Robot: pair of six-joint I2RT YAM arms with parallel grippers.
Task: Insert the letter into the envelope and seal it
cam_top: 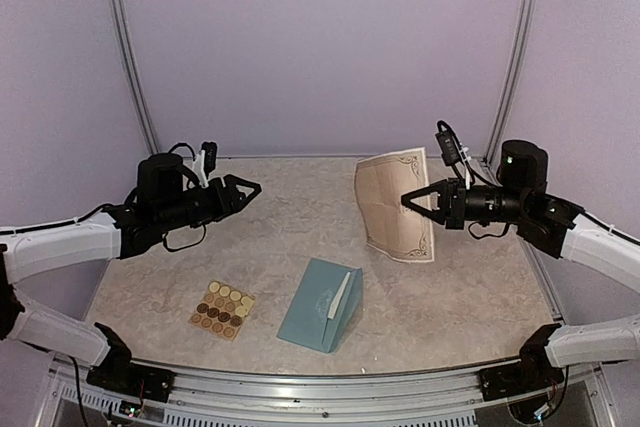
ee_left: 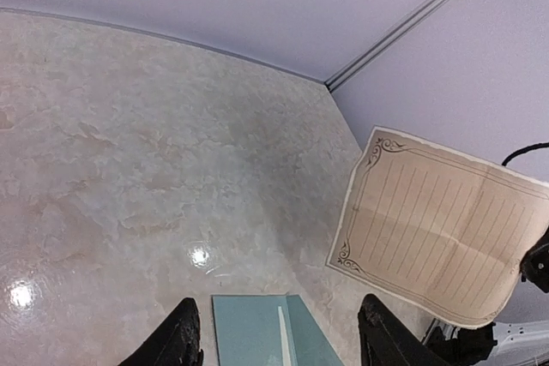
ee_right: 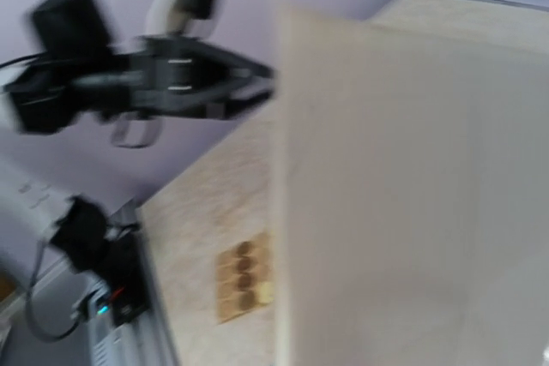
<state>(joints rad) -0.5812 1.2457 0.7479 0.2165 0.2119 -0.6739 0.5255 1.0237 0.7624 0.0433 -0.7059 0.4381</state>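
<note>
— Cream letter (cam_top: 395, 205), entry one: where, and held how?
— Far right, in the air, standing on edge. Right claw (cam_top: 408, 199) pressed together on its right edge, pinching paper and nothing else
— Entry two, left claw (cam_top: 252, 187)?
— Spread about halfway, empty, touching nothing. It hovers at the left, well apart from the letter
— Entry three, the envelope (cam_top: 318, 305)?
— Teal, flat on the table (cam_top: 450, 287), near centre, with its flap lifted. Tan sticker sheet (cam_top: 223, 309) lies just to its left. Neither claw is on it
— Hazards to list?
— One: the sheet is gripped at a single edge, so it may sag or swing and miss the opening. Two: the envelope is loose, so a push from the paper would likely slide it instead of entering. Three: unfolded, the sheet looks wider than the pocket, so it may jam or crumple unless it is folded along its creases first
</note>
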